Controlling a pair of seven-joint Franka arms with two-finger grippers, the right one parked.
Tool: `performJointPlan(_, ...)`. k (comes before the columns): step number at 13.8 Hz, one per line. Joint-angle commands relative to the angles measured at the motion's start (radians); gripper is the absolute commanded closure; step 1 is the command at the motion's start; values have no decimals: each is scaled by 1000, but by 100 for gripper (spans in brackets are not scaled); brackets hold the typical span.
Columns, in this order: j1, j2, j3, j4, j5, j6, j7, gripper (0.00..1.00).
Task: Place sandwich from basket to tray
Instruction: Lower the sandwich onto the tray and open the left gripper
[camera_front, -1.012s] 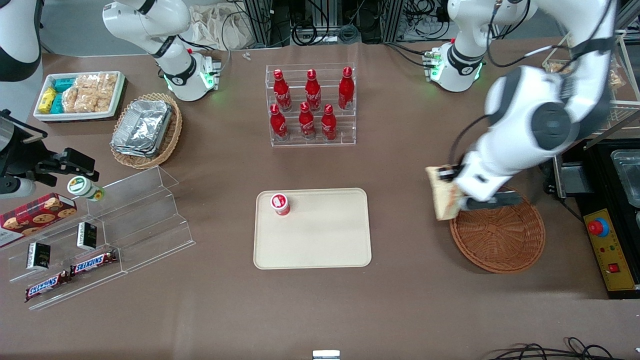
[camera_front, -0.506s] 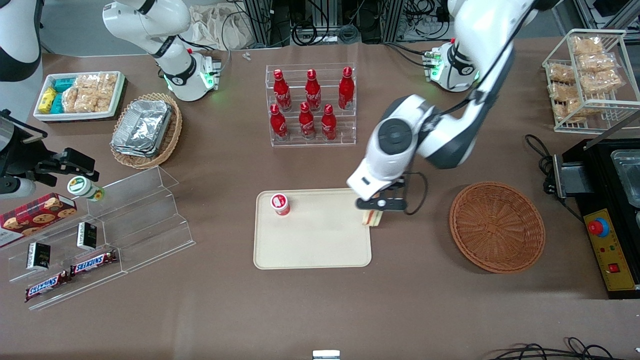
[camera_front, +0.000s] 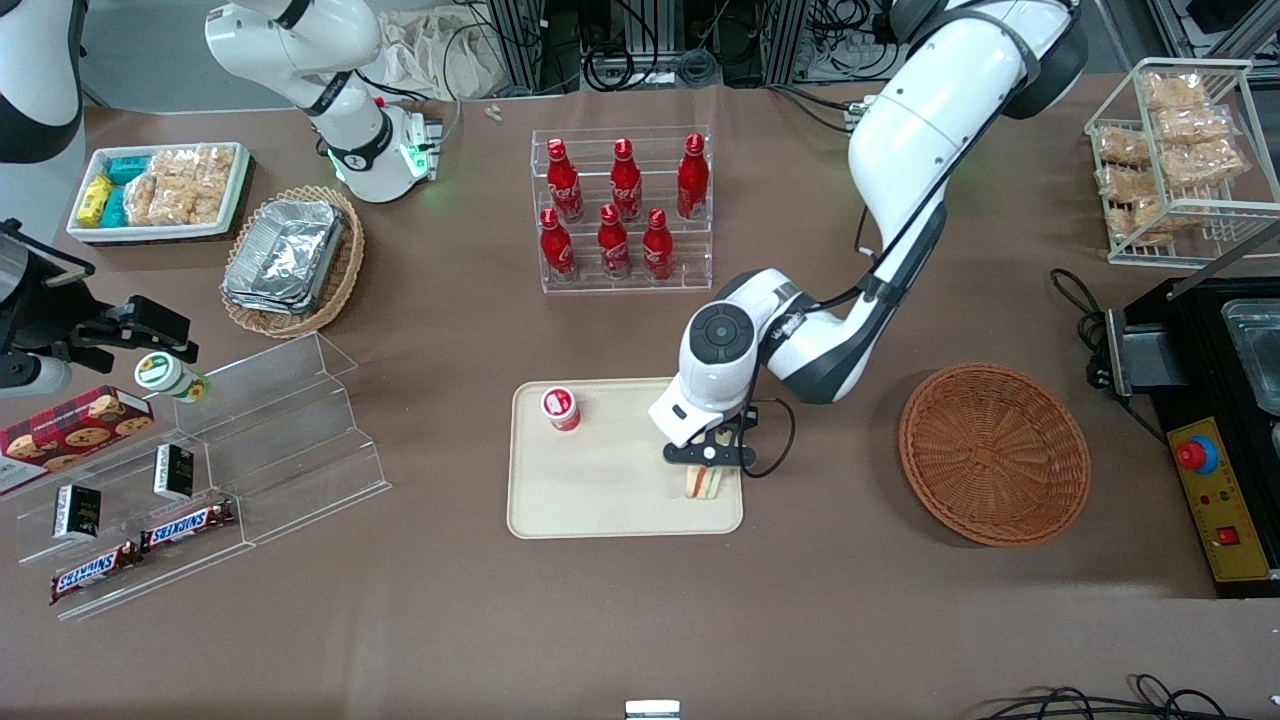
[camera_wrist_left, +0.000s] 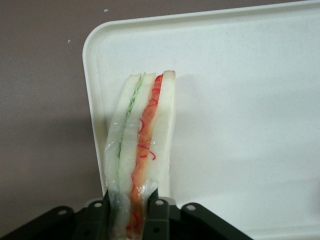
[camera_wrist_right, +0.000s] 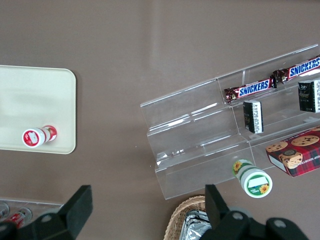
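Since half a second ago the arm moved from the tray's (camera_front: 600, 500) upper-right edge to low centre frame; basket (camera_front: 993, 453) at right sits empty. Gripper (camera_front: 706, 470) pinches the sandwich (camera_front: 704, 483) upright over the tray's corner; tray middle open, small red can (camera_front: 561, 408) upper-left.

Robot lab, mock shop table, 6 cola bottles (camera_front: 620, 215), cable clutter (camera_front: 640, 50)

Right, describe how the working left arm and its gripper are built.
The left arm has glossy white rounded shells with dark grey bands at the joints and a round dark grey cap at the wrist. A thin black cable loops beside the wrist. The left arm's gripper, over the tray, is matt black with small round screw holes.
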Motion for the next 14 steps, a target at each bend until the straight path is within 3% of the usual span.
performJointPlan(1, -9, -4, 3, 28, 34, -11, -65, 0)
performJointPlan(5, -1, -128, -1, 28, 19, -162, -119, 0)
performJointPlan(8, 40, -269, 0, 28, -50, -289, -114, 0)
performJointPlan(11, 112, -378, 0, 28, -186, -385, 35, 0)
performJointPlan(14, 193, -443, 0, 28, -237, -527, 178, 0)
